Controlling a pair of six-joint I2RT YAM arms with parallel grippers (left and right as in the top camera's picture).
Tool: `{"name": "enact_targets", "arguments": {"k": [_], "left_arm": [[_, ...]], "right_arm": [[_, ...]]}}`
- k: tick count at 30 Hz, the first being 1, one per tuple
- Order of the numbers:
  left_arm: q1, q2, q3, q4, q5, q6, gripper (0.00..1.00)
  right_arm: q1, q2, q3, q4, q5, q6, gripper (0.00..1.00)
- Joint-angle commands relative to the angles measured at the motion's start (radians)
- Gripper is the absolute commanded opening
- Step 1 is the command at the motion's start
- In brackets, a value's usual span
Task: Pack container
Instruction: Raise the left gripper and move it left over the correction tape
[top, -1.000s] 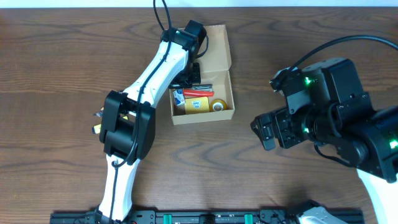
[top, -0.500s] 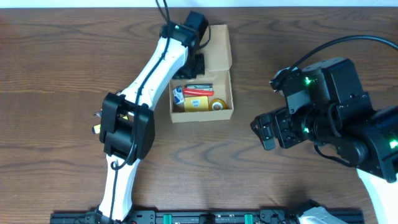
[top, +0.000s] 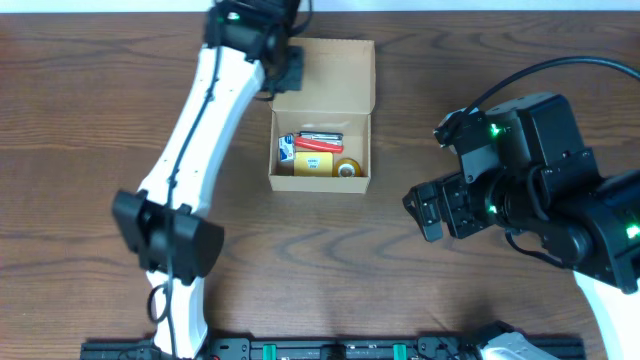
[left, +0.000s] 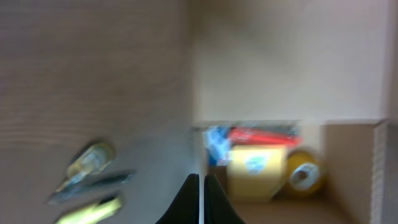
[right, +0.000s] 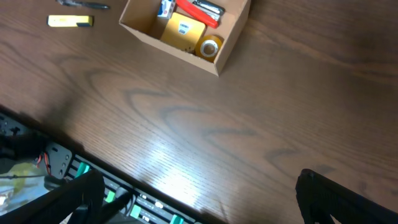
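My left gripper (left: 200, 186) has its fingers pressed together with nothing between them. It hangs by the left edge of the cardboard box (top: 320, 182), which sits upper centre in the overhead frame with its flap laid open toward the top. Inside I can see a tape roll (top: 349, 168) and a yellow pad (top: 313, 165). The right gripper (right: 199, 180) is spread wide and empty, well apart at the right of the frame. A yellow marker (right: 70, 21) and a dark pen (right: 84, 5) lie on the table (top: 450, 40) left of the box, so I judge the packing unfinished. I'd part the fingers before descending, straddle the marker across its narrow side, and keep the wrist clear of the box wall.
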Motion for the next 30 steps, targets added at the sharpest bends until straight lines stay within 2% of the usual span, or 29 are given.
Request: {"name": "enact_targets", "arguments": {"k": [1, 6, 16, 20, 25, 30], "left_arm": [[0.031, -0.058, 0.028, -0.108, -0.121, 0.011, 0.06], [0.069, -0.059, 0.023, -0.236, -0.143, 0.005, 0.06], [0.199, -0.059, 0.022, -0.283, -0.123, 0.005, 0.06], [0.237, -0.059, 0.022, -0.249, -0.021, 0.188, 0.06], [0.253, -0.059, 0.022, -0.227, -0.023, 0.383, 0.06], [0.271, -0.059, 0.022, -0.245, -0.022, 0.467, 0.06]], "right_arm": [[-0.005, 0.001, 0.002, -0.002, 0.003, -0.013, 0.99], [-0.005, 0.001, 0.002, -0.001, 0.003, -0.013, 0.99], [-0.005, 0.001, 0.002, -0.001, 0.003, -0.013, 0.99], [-0.005, 0.001, 0.002, -0.001, 0.003, -0.013, 0.99], [-0.005, 0.001, 0.002, -0.001, 0.003, -0.013, 0.99], [-0.005, 0.001, 0.002, -0.002, 0.003, -0.013, 0.99]]}}
